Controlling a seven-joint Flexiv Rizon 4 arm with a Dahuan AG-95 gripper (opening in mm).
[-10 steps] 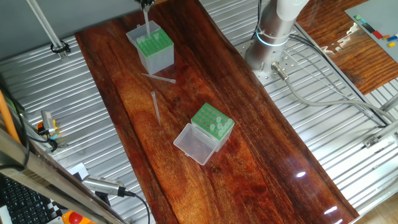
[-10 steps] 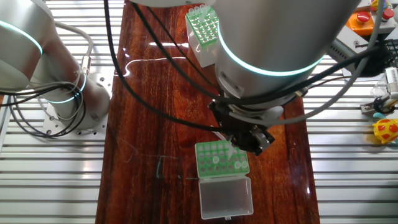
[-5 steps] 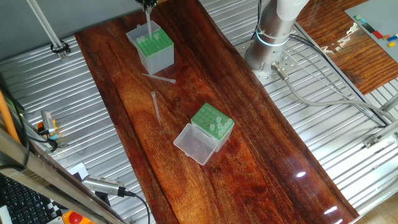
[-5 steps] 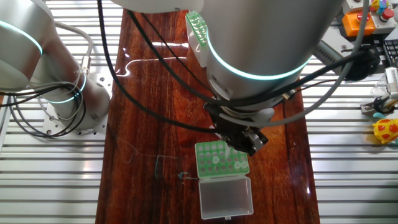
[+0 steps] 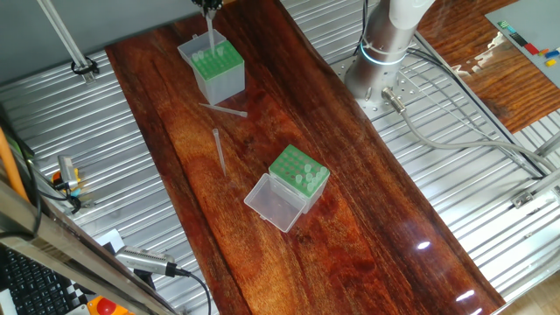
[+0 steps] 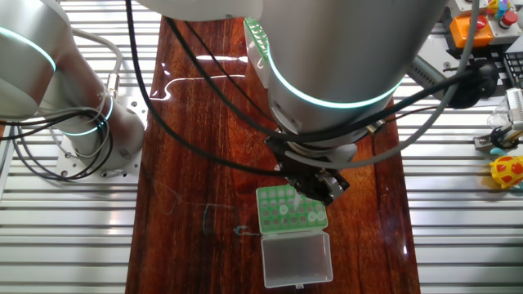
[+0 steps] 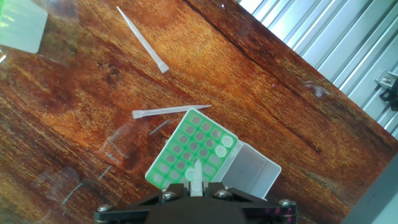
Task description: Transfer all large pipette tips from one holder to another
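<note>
My gripper (image 7: 196,186) is shut on a large pipette tip (image 7: 196,174) that points down over the taller translucent box (image 7: 189,149) with the green perforated insert. In one fixed view the gripper (image 5: 208,4) hangs at the top edge, its tip (image 5: 210,37) just above that box (image 5: 216,68). Two loose tips lie on the wood beside the box, one close (image 7: 171,112) and one farther (image 7: 143,40). The low green rack (image 5: 297,171) with its clear lid (image 5: 273,203) open holds several tips. In the other fixed view the arm hides most of that rack (image 6: 255,33).
The box's own clear lid (image 7: 255,171) lies open next to it. The arm's base (image 5: 385,48) stands on the ribbed metal to the right of the dark wooden board (image 5: 367,219). Cables (image 5: 455,140) run across the metal.
The arm has shifted a little with the tip still held over the taller box; in the other fixed view it now covers more of the low rack.
</note>
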